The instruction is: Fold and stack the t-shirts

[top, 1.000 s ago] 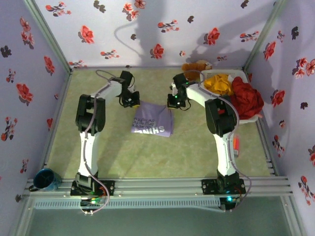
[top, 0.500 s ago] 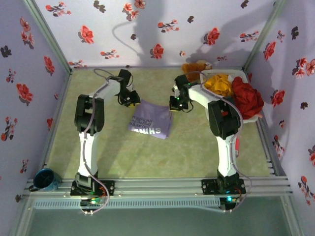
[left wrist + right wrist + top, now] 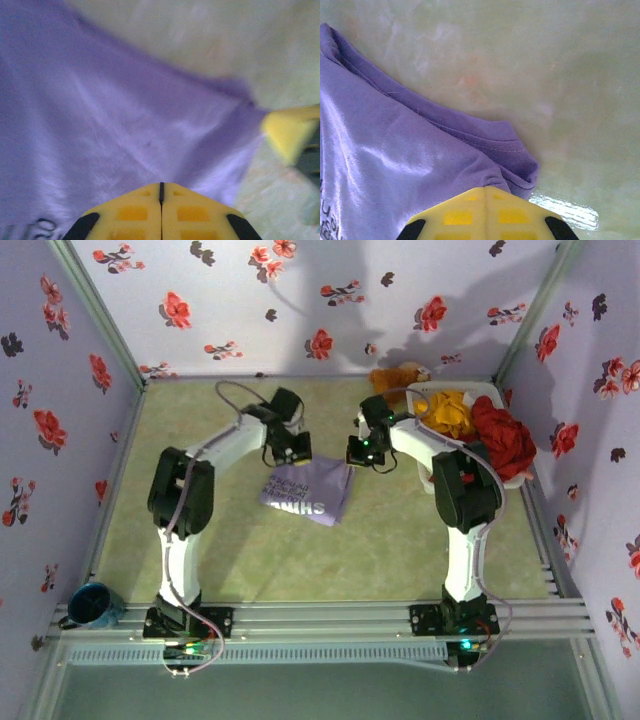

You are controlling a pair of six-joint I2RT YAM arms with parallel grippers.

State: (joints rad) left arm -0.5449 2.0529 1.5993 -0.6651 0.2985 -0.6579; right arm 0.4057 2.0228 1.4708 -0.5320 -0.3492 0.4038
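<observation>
The lavender t-shirt (image 3: pixel 310 492) lies as a folded, slightly skewed rectangle near the middle of the green bench (image 3: pixel 250 560), white lettering along its near edge. Both arms stretch forward from their bases, elbows raised and forearms angled inward, so the wrists tip down over the shirt's far edge. The left tool (image 3: pixel 292 452) is moving above the shirt, near the middle of its far edge. In the left wrist view its yellow fingers (image 3: pixel 135 212) are clenched together over the purple cloth, with nothing visibly caught between them. The right tool (image 3: pixel 360 453) is at the far-right corner, also clenched. In its own view the shirt's corner (image 3: pixel 515 160) puckers against the tips, though I cannot tell if cloth is pinched. An orange-yellow t-shirt (image 3: pixel 447 410) and a red t-shirt (image 3: pixel 503 440) are heaped in the white basket (image 3: pixel 520 478) at the right.
</observation>
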